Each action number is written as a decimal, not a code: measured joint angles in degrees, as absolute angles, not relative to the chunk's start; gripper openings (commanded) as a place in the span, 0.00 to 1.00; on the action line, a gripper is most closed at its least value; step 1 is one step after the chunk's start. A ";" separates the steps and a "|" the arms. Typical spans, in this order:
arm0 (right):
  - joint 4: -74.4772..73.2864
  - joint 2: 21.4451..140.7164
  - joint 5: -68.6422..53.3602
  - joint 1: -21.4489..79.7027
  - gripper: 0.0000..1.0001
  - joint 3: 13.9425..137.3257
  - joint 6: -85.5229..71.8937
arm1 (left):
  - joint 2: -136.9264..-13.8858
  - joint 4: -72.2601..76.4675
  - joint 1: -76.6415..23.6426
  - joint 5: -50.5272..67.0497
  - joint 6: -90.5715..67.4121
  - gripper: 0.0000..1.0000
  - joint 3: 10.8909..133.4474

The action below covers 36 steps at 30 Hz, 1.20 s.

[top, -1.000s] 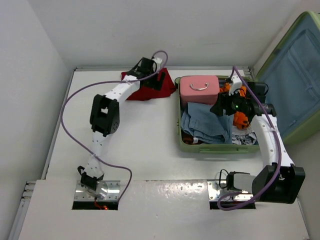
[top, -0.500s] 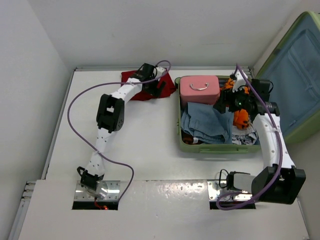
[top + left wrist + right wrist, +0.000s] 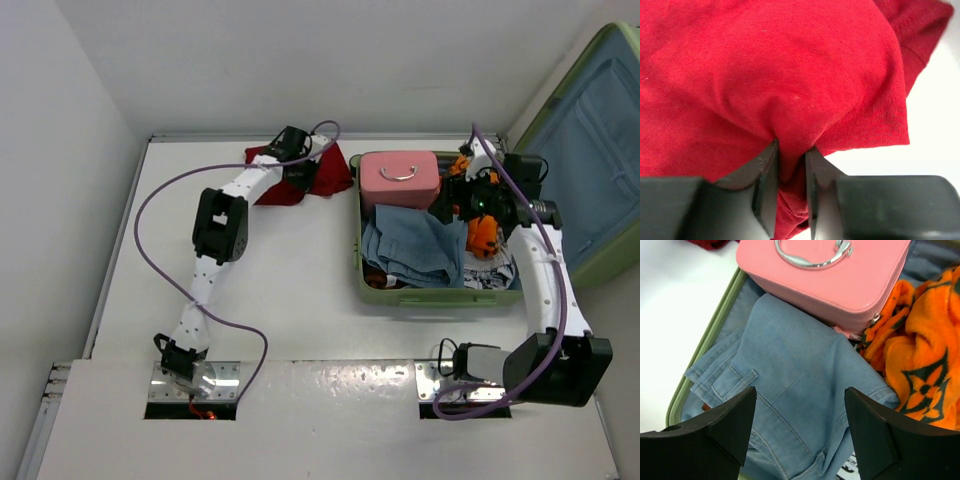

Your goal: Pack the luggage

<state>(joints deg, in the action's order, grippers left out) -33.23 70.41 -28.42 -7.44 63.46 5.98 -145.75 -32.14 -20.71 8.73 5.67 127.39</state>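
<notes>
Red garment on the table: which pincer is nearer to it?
Left. The left pincer is closed on a fold of the red garment; the right pincer hovers open above the jeans inside the luggage, well away from it.

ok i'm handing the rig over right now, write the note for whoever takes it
The left gripper has its jaws shut on a fold of the red cloth, which is on the table to the left of the suitcase.
The right gripper hangs open above the jeans in the suitcase.
Done: the jeans, pink case and orange cloth are inside.
Left: carry the red cloth into the suitcase. The lid stands open.
</notes>
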 measured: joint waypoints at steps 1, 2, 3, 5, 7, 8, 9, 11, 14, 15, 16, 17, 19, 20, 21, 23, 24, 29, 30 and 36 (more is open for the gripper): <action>-33.52 70.41 -28.40 -7.44 0.70 63.99 6.09 | -145.60 -32.69 -20.60 9.13 5.48 0.13 127.26; -33.52 70.41 -28.42 -7.44 0.70 64.38 6.22 | -145.56 -32.88 -20.56 9.32 4.84 0.07 127.20; -33.52 70.41 -28.42 -7.44 0.68 64.71 6.26 | -145.32 -32.99 -20.53 9.67 4.54 0.03 126.80; -33.50 70.41 -28.45 -7.44 0.68 65.17 6.44 | -143.81 -32.32 -20.45 10.33 3.77 0.00 124.11; -33.58 70.39 -28.42 -7.44 0.68 65.30 6.59 | -141.01 -30.85 -20.14 11.29 3.33 0.00 118.89; -33.78 70.35 -28.42 -7.44 0.68 65.30 6.76 | -138.06 -28.23 -20.01 12.16 2.85 0.00 113.84; -34.06 70.24 -28.40 -7.44 0.68 65.30 7.01 | -135.13 -27.29 -19.81 13.06 2.46 0.00 109.01; -34.96 69.69 -28.27 -7.44 0.68 65.30 7.60 | -128.18 -26.52 -19.46 15.25 1.76 0.00 98.39; -36.07 68.01 -28.01 -7.44 0.68 65.32 8.34 | -119.02 -27.49 -19.40 17.87 0.93 0.00 86.67; -36.38 67.26 -27.83 -7.44 0.68 65.32 8.62 | -116.07 -27.73 -19.51 18.57 0.86 0.00 83.96; -36.51 66.65 -27.66 -7.44 0.68 65.32 8.82 | -112.95 -28.01 -19.68 19.18 0.93 0.00 81.97; -36.56 65.84 -27.42 -7.55 0.68 65.32 8.84 | -109.86 -28.21 -20.12 19.64 1.10 0.00 80.90; -36.47 64.36 -26.92 -7.77 0.68 65.32 8.80 | -104.49 -27.75 -21.15 20.64 1.61 0.00 80.71; -36.32 63.40 -26.48 -8.12 0.68 65.32 8.58 | -100.90 -27.33 -22.02 21.39 2.22 0.00 80.86; -36.07 62.65 -25.82 -8.49 0.68 65.32 8.27 | -98.26 -27.22 -22.92 22.04 2.59 0.00 81.23; -35.27 60.93 -24.29 -9.91 0.68 65.28 6.72 | -93.84 -27.70 -24.99 23.38 3.27 0.00 83.40; -34.61 59.96 -23.57 -11.07 0.68 65.28 5.72 | -92.36 -27.99 -26.44 24.12 3.62 0.00 85.32; -30.92 56.36 -19.90 -20.51 0.68 65.23 -1.06 | -91.50 -29.06 -33.76 27.55 3.84 0.00 97.93; -30.37 55.94 -19.42 -22.57 0.68 65.21 -2.37 | -91.92 -29.58 -35.18 28.25 3.75 0.00 100.55; -27.05 54.22 -17.45 -31.73 0.73 64.79 -8.54 | -100.66 -29.04 -42.54 31.88 1.80 0.00 117.23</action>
